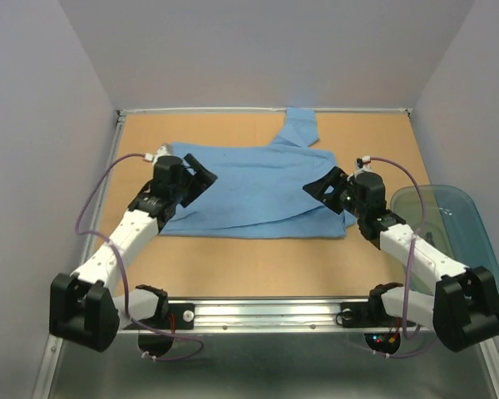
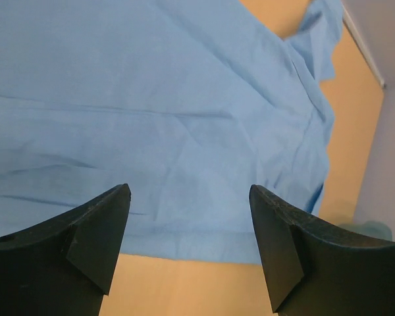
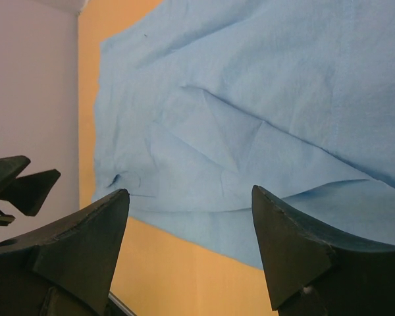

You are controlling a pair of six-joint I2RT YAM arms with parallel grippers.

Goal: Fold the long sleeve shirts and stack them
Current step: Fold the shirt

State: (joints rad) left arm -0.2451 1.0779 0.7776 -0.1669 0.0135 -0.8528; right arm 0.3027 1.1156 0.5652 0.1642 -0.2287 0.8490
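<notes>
Between the two sets of fingers, the light blue shirt (image 1: pixel 258 191) is lying spread flat on the table (image 1: pixel 233 266). Its body is running from one set to the other, and one sleeve (image 1: pixel 303 129) is reaching away from both toward the table's far edge. Only the overhead view is taking in this whole layout. There the left fingers (image 1: pixel 201 179) are hanging over the shirt's left end and the right fingers (image 1: pixel 326 187) over its right end, each set pointing inward at the other. Outward of the right fingers, over the table's side edge, a translucent teal tub (image 1: pixel 449 224) is sitting.

The overhead view is leaving the gap of each set hard to read, and the wrist views are settling it. Both sets are standing wide apart and gripping nothing. Ahead of the left fingers the shirt (image 2: pixel 151 99) is filling the left wrist view, its near hem crossing between the fingers with bare table (image 2: pixel 184 289) on its near side. Ahead of the right fingers the cloth (image 3: pixel 270 99) is showing overlapping layers and a slanting crease, with its hem and a strip of table (image 3: pixel 178 270) between the tips. Neither set is touching the cloth.
</notes>
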